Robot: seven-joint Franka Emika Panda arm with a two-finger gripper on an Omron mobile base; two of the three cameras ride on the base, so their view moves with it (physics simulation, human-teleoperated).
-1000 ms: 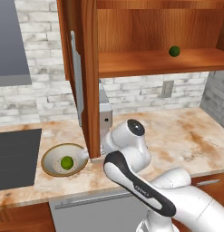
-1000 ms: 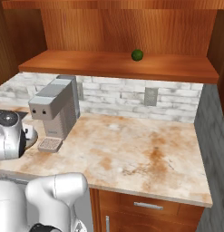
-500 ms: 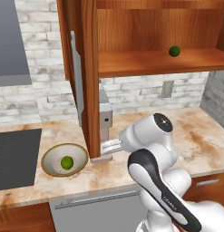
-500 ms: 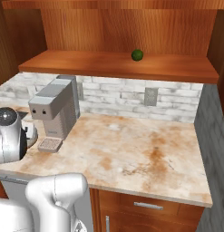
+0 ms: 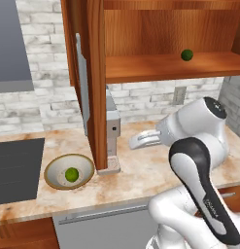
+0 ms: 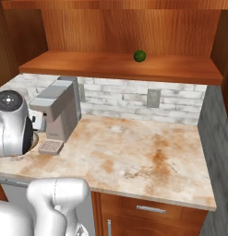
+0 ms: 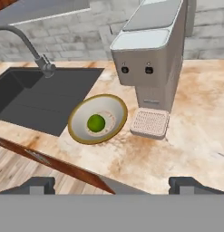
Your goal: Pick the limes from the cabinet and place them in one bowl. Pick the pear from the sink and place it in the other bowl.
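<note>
The end effector (image 7: 111, 183) has its fingers wide apart and holds nothing, above the tabletop (image 7: 195, 136). Ahead of it, at 11 o'clock, one lime (image 7: 96, 122) lies in the cream bowl (image 7: 114, 106), beside the coffee machine (image 7: 152, 59). Farther up, the second lime (image 5: 187, 55) rests on the cabinet (image 5: 155, 39) shelf at 1 o'clock.
</note>
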